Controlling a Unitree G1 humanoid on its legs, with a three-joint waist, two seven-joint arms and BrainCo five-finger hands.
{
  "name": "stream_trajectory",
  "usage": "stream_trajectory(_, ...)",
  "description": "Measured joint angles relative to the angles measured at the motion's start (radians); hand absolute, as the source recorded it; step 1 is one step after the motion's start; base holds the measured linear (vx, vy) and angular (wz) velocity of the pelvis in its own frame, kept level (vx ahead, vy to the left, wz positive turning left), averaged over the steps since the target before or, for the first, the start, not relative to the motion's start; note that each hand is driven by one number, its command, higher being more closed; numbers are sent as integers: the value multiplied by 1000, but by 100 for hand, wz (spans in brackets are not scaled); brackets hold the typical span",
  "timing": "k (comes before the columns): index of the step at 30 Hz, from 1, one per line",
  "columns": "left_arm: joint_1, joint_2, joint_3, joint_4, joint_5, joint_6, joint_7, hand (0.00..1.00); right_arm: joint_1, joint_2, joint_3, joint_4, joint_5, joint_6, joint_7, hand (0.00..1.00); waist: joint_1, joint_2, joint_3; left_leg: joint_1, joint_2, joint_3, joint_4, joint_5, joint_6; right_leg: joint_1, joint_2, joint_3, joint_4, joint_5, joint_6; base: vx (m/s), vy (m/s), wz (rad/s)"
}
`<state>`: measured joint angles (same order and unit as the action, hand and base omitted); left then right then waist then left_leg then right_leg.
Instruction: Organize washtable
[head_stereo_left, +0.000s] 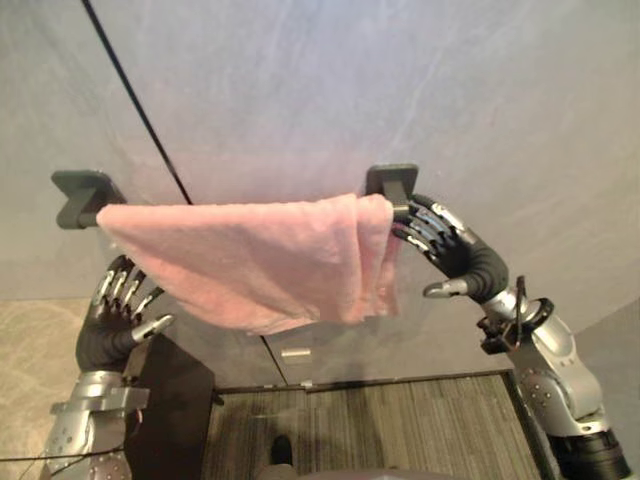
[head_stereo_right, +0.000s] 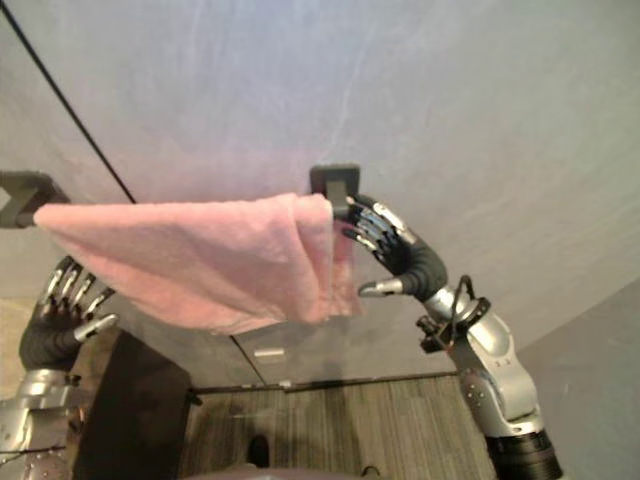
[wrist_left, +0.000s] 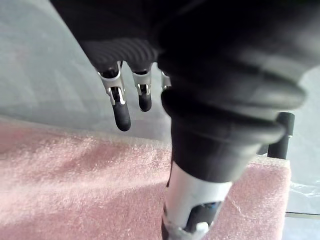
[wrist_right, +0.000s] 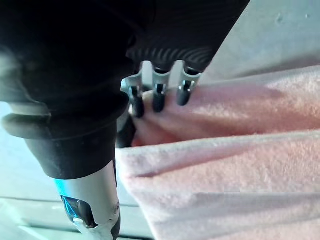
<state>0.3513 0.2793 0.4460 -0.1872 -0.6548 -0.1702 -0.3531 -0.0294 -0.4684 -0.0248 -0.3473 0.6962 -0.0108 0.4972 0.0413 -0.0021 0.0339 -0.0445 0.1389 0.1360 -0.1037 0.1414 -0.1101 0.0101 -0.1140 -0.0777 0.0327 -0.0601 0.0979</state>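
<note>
Towel: the pink towel (head_stereo_left: 250, 260) is hanging over the rail on the wall (head_stereo_left: 420, 80), running from the left bracket (head_stereo_left: 80, 195) to the right bracket (head_stereo_left: 392, 182). Its right end is bunching into folds and its lower hem is sagging unevenly.

Right hand: the right hand (head_stereo_left: 450, 250) is reaching up to the towel's right end just below the right bracket. It is not pinching. The fingers are lying straight and close together, the fingertips (wrist_right: 158, 103) are touching the cloth, and the thumb is standing clear below.

Left hand: the left hand (head_stereo_left: 120, 310) is hovering under the towel's left end with its fingers spread and pointing up, holding nothing and, as far as I can tell, not touching the cloth.

Step in hand: judging by this, the robot is straightening the towel on the rail.

Doing it well: the right fingers should be sliding the bunched folds flat along the rail. Pushing down risks dragging the towel off.

Left hand's job: it should be steadying the left end so the cloth is not creeping sideways.

Risk: an uneven pull could be tipping the weight to one side.
</note>
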Motion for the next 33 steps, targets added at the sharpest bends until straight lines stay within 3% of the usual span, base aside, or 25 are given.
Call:
stream_trajectory(2,0,-13,6,0,0,-3,0,0,-1,29,-114,2,10,-10,-6,0,2,-1,-1,0,-1,-1,0,0,0,1,0,-2,0,0,0,0,2,4)
stream_trajectory(5,0,-48,67,3,-2,-4,3,0,-1,71,-315,31,58,-64,-61,0,-3,-5,-11,0,-1,-4,0,0,0,2,-1,-4,0,0,0,0,1,1)
stream_trajectory(10,-1,-94,143,112,-7,-13,16,0,29,166,-467,175,105,-119,-142,0,-26,4,-39,0,-2,-5,0,0,0,3,-1,-6,-1,0,0,0,0,0)
stream_trajectory(14,0,-184,171,210,-7,-16,98,0,104,284,-577,343,155,-159,-243,0,-28,18,-51,-2,-2,-6,0,0,0,4,-2,-7,-5,-1,-2,0,0,0)
stream_trajectory(18,1,-291,182,264,-7,-34,181,0,190,388,-608,426,169,-180,-349,0,-27,28,-59,-1,-2,-8,0,1,0,14,-2,-14,-14,2,-5,0,0,3)
stream_trajectory(25,2,-354,100,338,-15,-36,226,0,239,536,-603,592,169,-181,-452,0,-26,20,-63,22,0,0,0,-2,-3,45,-5,-31,-18,1,-4,-3,-2,6)
stream_trajectory(30,0,-354,25,599,-24,-36,267,0,232,560,-593,907,152,-175,-526,0,-25,11,-60,46,-4,5,0,-21,1,70,-11,-42,-16,-12,5,-2,1,1)
stream_trajectory(33,-18,-355,7,783,-23,-34,295,0,230,560,-583,1075,97,-144,-555,0,-24,7,-59,47,-4,5,0,-22,2,74,-12,-51,-16,-17,3,1,0,4)
